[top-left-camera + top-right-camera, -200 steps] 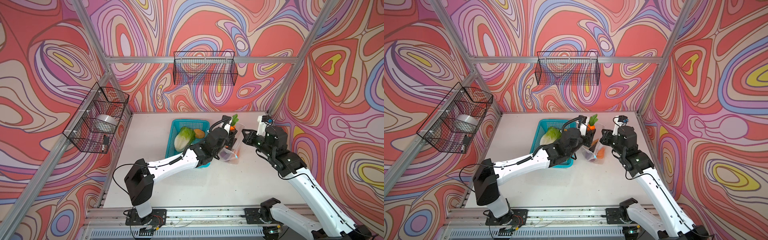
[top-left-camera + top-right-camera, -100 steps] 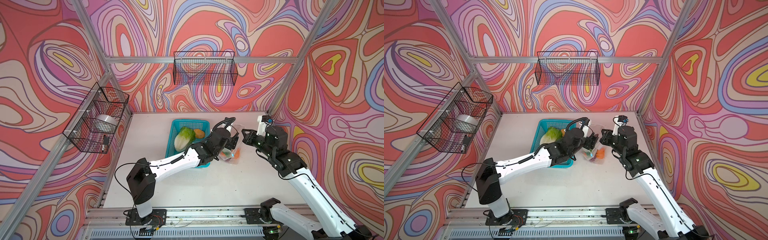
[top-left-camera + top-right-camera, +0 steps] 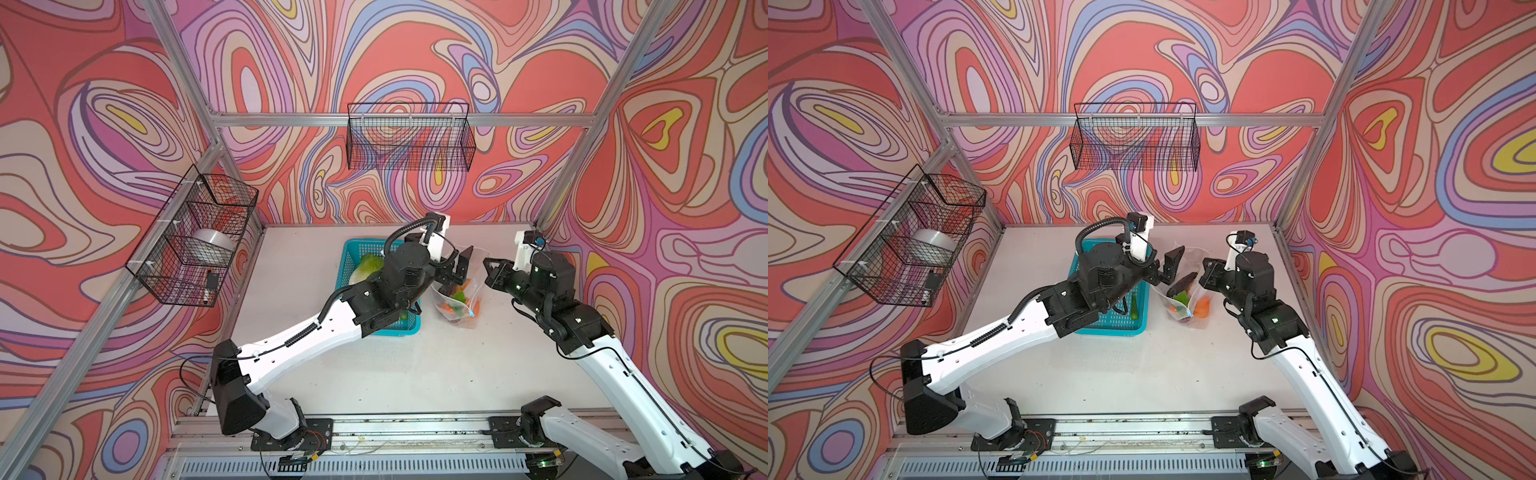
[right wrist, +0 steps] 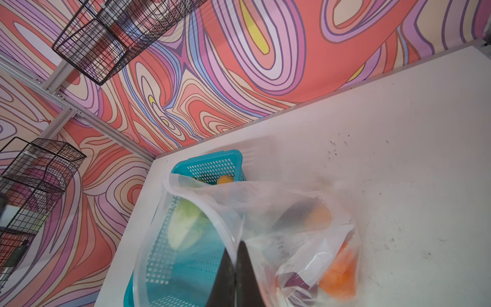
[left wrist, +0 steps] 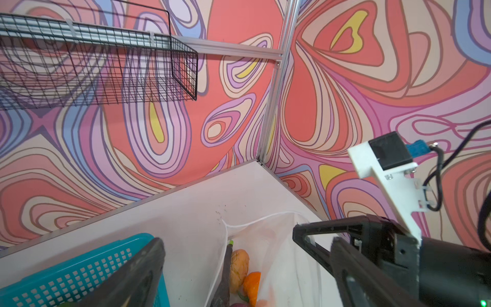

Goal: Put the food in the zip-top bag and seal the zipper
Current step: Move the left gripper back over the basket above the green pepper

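Orange toy carrot gone from left gripper, now wide apart above clear floppy zip-top bag; carrot inside. Right gripper pinches bag rim, propping mouth open. Green-white lettuce waits in teal perforated basket.

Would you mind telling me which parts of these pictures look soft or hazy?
Left wrist view: the left tool has out-of-focus fingers, the wall sharp. Right wrist view: the right tool is a dark blur, and the zip-top bag veils the teal basket in haze. Both top views: evenly lit and crisp.
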Action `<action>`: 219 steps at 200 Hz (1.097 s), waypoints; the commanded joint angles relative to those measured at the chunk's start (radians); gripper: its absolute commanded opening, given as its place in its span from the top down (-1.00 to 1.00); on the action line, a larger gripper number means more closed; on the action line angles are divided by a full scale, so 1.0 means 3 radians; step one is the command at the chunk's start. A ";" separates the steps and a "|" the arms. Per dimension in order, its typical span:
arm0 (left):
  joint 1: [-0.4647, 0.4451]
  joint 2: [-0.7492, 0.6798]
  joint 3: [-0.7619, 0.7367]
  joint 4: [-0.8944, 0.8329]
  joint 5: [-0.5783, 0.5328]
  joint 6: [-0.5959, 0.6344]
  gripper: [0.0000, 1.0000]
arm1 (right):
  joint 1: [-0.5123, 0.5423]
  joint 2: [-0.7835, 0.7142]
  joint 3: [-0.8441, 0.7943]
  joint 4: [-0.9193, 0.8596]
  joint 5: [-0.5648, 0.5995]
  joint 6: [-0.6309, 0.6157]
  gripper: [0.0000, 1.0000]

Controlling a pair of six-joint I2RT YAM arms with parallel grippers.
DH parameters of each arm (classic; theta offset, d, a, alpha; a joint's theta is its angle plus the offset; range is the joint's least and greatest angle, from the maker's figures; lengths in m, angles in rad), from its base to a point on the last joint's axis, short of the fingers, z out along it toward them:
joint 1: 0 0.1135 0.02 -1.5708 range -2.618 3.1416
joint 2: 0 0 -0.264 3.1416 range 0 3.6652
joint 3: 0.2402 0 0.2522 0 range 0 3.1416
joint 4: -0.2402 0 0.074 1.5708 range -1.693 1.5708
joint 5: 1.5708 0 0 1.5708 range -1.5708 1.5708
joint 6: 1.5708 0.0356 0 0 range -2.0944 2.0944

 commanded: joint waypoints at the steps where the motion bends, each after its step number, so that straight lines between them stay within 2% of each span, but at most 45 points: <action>1: 0.0152 -0.0107 -0.0154 -0.0268 -0.0071 -0.0036 -1.00 | -0.0003 -0.0012 0.0071 0.0080 -0.0007 0.0000 1.00; 55: 0.0865 -0.0435 -0.0793 -0.0564 0.0385 -0.0884 -0.92 | -0.0003 0.0012 0.0061 0.0126 -0.0027 0.0001 1.00; 89: 0.1163 -0.0414 -0.1040 -0.0773 0.0679 -0.1191 -0.88 | -0.0003 0.0037 0.0048 0.0154 -0.0046 0.0023 1.00; 127: 0.1290 -0.0072 -0.0943 -0.1191 0.0967 -0.1281 -0.89 | -0.0003 0.0062 0.0066 0.0137 -0.0054 0.0042 1.00; 159: 0.1301 0.0371 -0.0676 -0.1537 0.1101 -0.1176 -0.84 | -0.0003 0.0057 0.0072 0.0119 -0.0047 0.0052 1.00; 196: 0.1303 0.0851 -0.0404 -0.1825 0.1249 -0.1130 -0.68 | -0.0003 0.0032 0.0054 0.0119 -0.0044 0.0068 1.00; 219: 0.1305 0.1096 -0.0302 -0.1891 0.1282 -0.1124 -0.51 | -0.0003 0.0019 0.0050 0.0115 -0.0040 0.0055 1.00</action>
